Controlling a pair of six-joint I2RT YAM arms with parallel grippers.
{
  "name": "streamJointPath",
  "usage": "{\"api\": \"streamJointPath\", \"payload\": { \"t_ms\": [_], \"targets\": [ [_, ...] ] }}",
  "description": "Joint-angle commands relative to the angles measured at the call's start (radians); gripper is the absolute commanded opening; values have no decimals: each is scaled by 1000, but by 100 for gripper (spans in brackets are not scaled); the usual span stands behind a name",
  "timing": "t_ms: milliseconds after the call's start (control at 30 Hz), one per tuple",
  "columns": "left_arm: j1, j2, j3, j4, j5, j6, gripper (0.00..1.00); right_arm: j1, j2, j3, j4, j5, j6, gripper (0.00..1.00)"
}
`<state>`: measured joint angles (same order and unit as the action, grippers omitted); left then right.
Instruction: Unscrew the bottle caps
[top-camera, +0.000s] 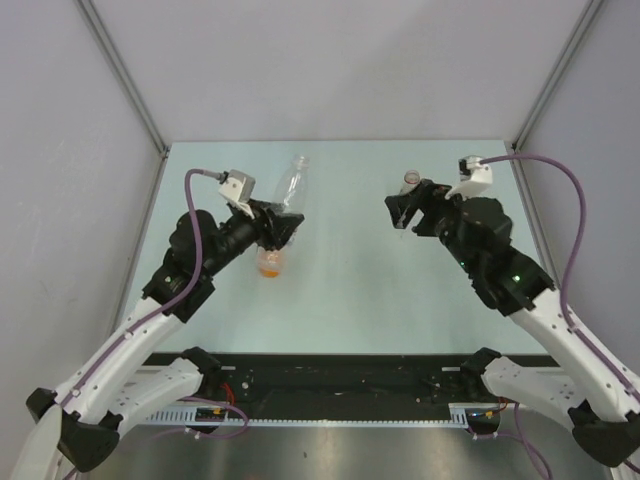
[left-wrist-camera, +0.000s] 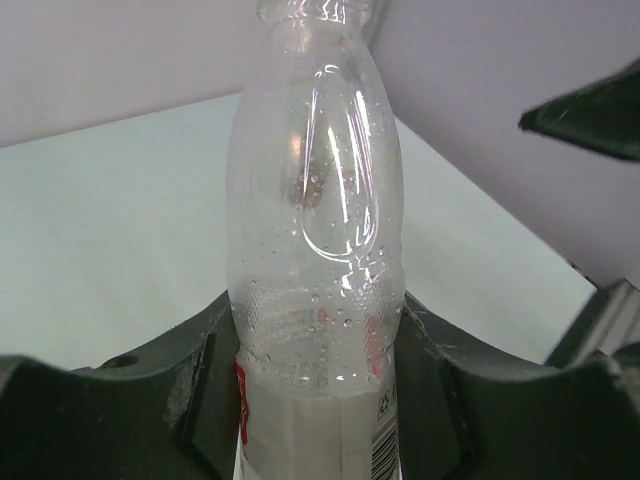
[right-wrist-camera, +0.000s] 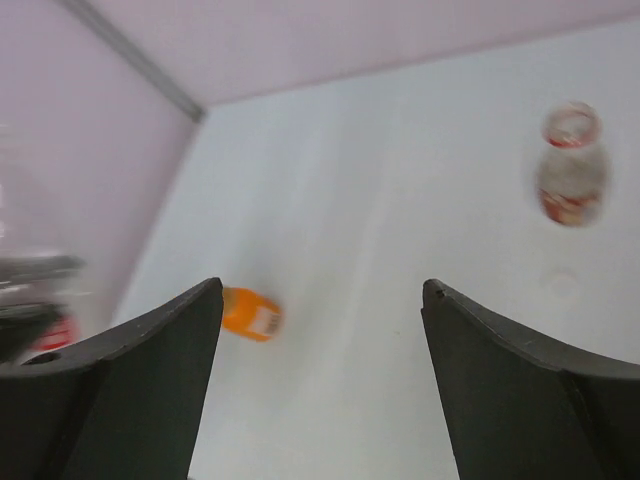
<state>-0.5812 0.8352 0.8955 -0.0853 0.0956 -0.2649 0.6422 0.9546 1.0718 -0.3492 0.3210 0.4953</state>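
**Gripping a clear bottle while the right hand hangs released**

The left hand is clenched around the lower body of the clear bottle, which tilts with its neck toward the far wall. The left wrist view shows a red-and-white label between the fingers. An orange bottle sits on the pale tabletop just beside that hand. The right hand's fingers are spread, with nothing between them. A small bottle with a reddish band stands on the tabletop near it, red at its mouth.
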Motion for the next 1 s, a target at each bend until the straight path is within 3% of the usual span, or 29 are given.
{"api": "streamJointPath", "payload": {
  "t_ms": [0, 133, 367, 700, 967],
  "targets": [
    [3, 24, -21, 187, 344, -22, 6, 11, -66, 59, 114, -333, -1, 86],
    [-20, 31, -58, 304, 599, -56, 7, 11, -39, 117, 130, -490, 19, 87],
    [-83, 84, -26, 265, 757, -25, 7, 11, -10, 122, 223, -712, 54, 89],
    [-101, 90, -9, 228, 730, 7, 3, 11, -30, 122, 262, -752, 94, 88],
    [-105, 91, -1, 225, 707, 12, 3, 48, -7, 123, 208, -777, 66, 77]
  ]
}}
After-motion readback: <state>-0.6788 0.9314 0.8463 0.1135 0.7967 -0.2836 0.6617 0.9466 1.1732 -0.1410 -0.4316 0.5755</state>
